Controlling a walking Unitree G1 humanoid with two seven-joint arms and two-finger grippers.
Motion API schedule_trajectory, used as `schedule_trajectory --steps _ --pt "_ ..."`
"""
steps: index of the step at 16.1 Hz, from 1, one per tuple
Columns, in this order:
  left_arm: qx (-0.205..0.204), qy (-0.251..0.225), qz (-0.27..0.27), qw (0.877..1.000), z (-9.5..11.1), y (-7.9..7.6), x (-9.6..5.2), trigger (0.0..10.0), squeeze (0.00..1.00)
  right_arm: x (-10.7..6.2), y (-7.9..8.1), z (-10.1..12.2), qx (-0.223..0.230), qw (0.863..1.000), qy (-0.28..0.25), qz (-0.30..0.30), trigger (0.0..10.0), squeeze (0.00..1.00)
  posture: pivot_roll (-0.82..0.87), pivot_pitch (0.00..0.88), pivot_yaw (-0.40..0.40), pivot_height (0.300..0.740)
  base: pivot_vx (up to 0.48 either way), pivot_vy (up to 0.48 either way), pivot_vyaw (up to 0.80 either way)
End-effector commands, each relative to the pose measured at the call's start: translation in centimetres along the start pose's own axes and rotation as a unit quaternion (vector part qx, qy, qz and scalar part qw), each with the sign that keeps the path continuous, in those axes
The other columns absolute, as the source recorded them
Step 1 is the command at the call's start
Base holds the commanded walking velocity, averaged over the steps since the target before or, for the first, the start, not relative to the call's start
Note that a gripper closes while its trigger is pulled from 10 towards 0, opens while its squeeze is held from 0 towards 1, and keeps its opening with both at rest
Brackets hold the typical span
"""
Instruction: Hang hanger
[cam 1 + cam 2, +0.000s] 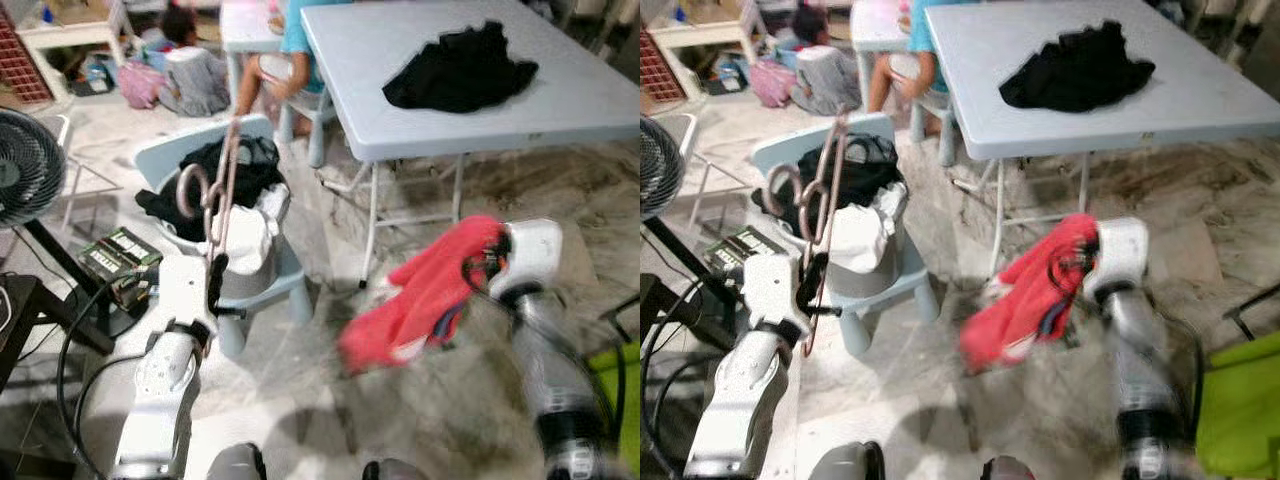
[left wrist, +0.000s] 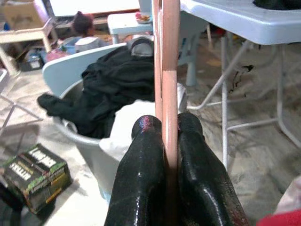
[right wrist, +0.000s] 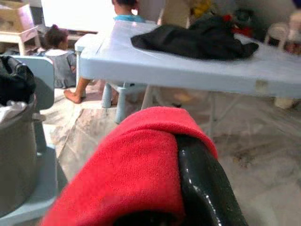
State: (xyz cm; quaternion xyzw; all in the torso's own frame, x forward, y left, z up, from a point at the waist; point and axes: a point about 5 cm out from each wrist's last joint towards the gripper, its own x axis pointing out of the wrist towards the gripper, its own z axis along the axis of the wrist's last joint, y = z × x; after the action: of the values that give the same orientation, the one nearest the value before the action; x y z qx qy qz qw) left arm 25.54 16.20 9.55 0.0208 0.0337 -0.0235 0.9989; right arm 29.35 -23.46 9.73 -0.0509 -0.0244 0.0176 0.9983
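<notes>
I see my left pincer point(image 2: 164, 141) has glossy black fingers point(image 2: 141, 179) with a wet-looking sheen, pressed on a smooth, matt pink hanger point(image 1: 222, 190) that looks like plastic or coated metal. My right pincer point(image 3: 197, 188) shows the same shiny black finish under a red garment point(image 1: 425, 295) of soft, fuzzy knit cloth. The table point(image 1: 560, 110) has a smooth, pale plastic-looking top on thin metal legs, with a matt black cloth point(image 1: 460, 68) crumpled on it. The grey basket point(image 2: 89, 155) looks like smooth plastic. The floor point(image 1: 420, 410) is smooth, veined marble-look tile.
</notes>
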Motion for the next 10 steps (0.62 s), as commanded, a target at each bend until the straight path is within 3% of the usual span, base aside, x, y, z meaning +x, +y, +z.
schedule_trajectory --steps 1,4,6,10 --pt "0.003 -0.014 0.008 1.0 0.5 0.3 -0.1 10.0 0.0 -0.6 0.0 0.6 -0.011 1.0 -0.02 -0.006 0.0 0.0 -0.02 0.017 0.007 0.74 0.0 0.0 0.0" --pt "-0.02 -0.023 -0.009 0.999 0.7 -0.1 0.3 10.0 0.0 -1.4 1.3 1.1 -0.005 1.0 -0.022 -0.008 0.0 0.0 -0.03 0.019 -0.001 0.74 0.0 0.0 0.0" --pt "-0.031 -0.036 -0.032 0.998 1.5 -1.2 0.6 10.0 0.0 -1.9 2.5 1.2 -0.006 1.0 -0.015 0.001 0.0 0.0 -0.04 0.019 -0.004 0.74 0.0 0.0 0.0" --pt "-0.038 -0.044 -0.05 0.997 1.9 -1.8 0.8 10.0 0.0 -1.8 3.3 1.4 0.001 1.0 -0.005 0.003 0.0 0.0 -0.03 0.027 -0.003 0.74 0.127 0.0 0.0"
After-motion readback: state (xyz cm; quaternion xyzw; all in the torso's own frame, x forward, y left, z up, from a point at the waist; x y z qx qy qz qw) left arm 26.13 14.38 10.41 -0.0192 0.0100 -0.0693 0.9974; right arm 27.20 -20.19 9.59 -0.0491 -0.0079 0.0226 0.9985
